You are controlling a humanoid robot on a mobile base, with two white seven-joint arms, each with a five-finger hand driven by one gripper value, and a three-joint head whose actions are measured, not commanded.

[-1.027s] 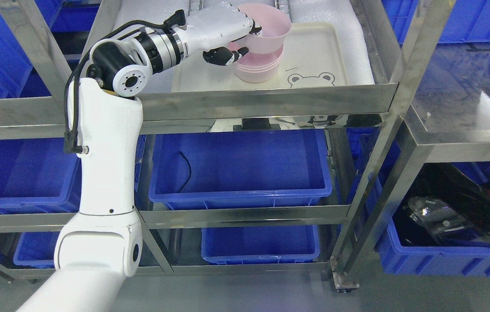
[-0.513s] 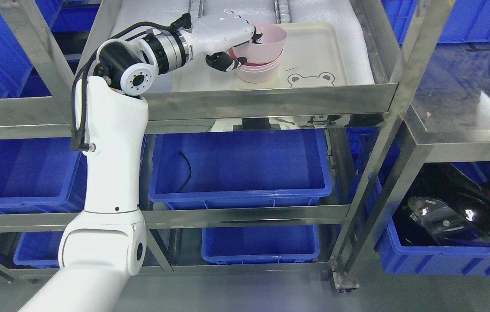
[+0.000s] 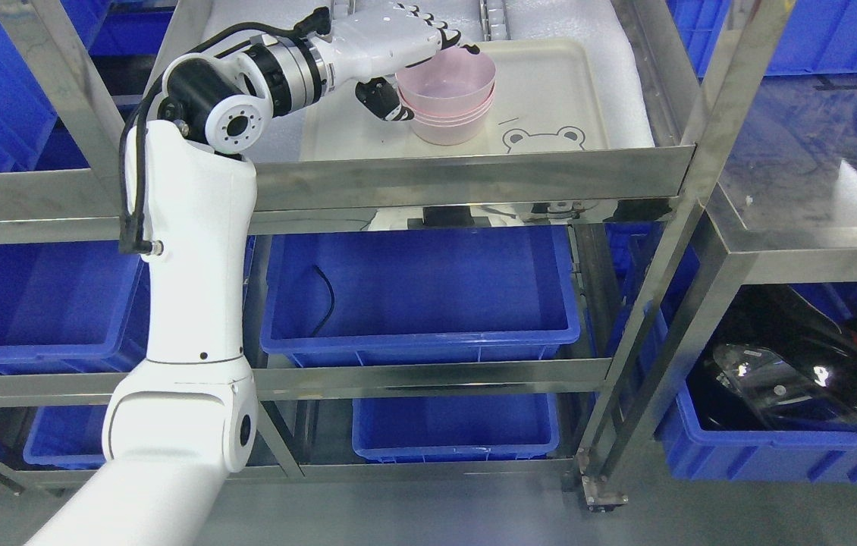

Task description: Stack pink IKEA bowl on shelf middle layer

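— Where's the pink bowl (image 3: pixel 447 76) got to?

— It sits nested in the stack of pink bowls (image 3: pixel 450 121) on the cream bear tray (image 3: pixel 550 106), up on the steel shelf (image 3: pixel 474 171) above the blue bins (image 3: pixel 421 296). The stack stands at the tray's left half, with the printed bear just right of it.

— And the left hand (image 3: pixel 398 57)?

— It reaches in from the left, over the bowl's left rim. The fingers (image 3: pixel 436 34) lie stretched across the far-left edge of the rim, and the dark thumb (image 3: pixel 379 98) hangs down beside the bowl's left wall. To me they look loosened, not clamped on anything, though from here I can't swear the thumb is clear of the wall.

— So which step is this?

— The letting go, I'd say. The bowl appears seated level in the one below, so the placing itself seems done.

— What comes next, then?

— The hand wants to lift up and pull back leftward, keeping the thumb away from the rim so it doesn't drag or tip the stack, and clearing the shelf's front rail on its way out.

— The other arm?

— Nowhere in sight.
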